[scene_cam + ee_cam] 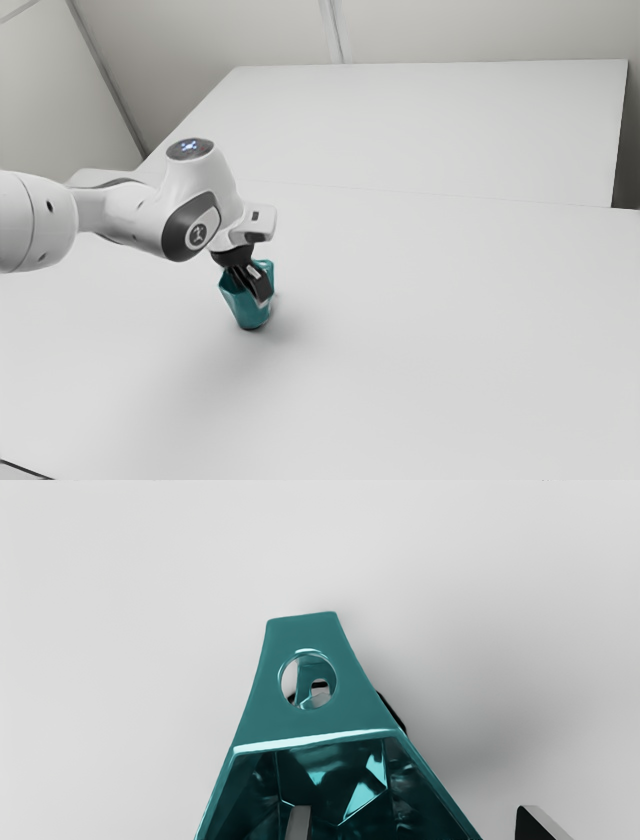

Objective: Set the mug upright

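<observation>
We had the fingers point(262, 288) spread well apart at the mug point(247, 312), with one tip reaching down into its opening point(340, 780) and the other outside, beyond one of its sides. That side ran between the two tips, and in the wrist view a strip of pale desk point(420, 330) lay between it and the outer tip, so we had no grip on the mug

The mug was teal and glossy, with flat, angled faces inside. It lay right below the fingers, its opening up toward them and its narrower, dark base point(252, 326) down at the desk. We saw it close to upright, but we could not tell whether it was quite level or leaned a little, nor whether the whole base touched the desk

The handle point(302, 631) stuck out from the rim point(315, 739), away from the fingers. It had a round hole in it, and through this we saw more teal and a bit of black. A dark edge of the base showed just past the handle's flank

Our arm point(105, 208) came in from the exterior view's left and bent down over the mug. A soft shadow fell on the desk beside the mug, on the side where the outer finger hung
</observation>
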Action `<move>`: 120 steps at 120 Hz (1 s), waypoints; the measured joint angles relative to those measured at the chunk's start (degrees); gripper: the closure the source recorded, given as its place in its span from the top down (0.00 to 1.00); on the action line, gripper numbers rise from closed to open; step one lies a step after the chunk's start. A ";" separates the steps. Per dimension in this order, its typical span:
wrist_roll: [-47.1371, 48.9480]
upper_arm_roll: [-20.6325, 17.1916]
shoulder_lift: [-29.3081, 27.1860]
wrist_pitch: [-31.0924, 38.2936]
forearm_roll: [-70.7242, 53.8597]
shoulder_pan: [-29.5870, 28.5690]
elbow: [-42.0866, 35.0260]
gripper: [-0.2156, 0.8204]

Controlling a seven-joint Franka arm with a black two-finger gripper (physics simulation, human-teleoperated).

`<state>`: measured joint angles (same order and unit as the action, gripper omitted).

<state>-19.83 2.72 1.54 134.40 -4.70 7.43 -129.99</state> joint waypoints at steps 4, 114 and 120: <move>0.09 0.00 -0.12 -0.02 -0.24 0.02 0.07 0.64; 7.59 9.49 -1.69 -28.40 -3.72 10.10 32.12 0.79; 7.89 9.49 -1.74 -30.51 -4.04 10.14 34.12 0.79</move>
<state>-11.94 12.22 -0.20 103.90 -8.74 17.57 -95.87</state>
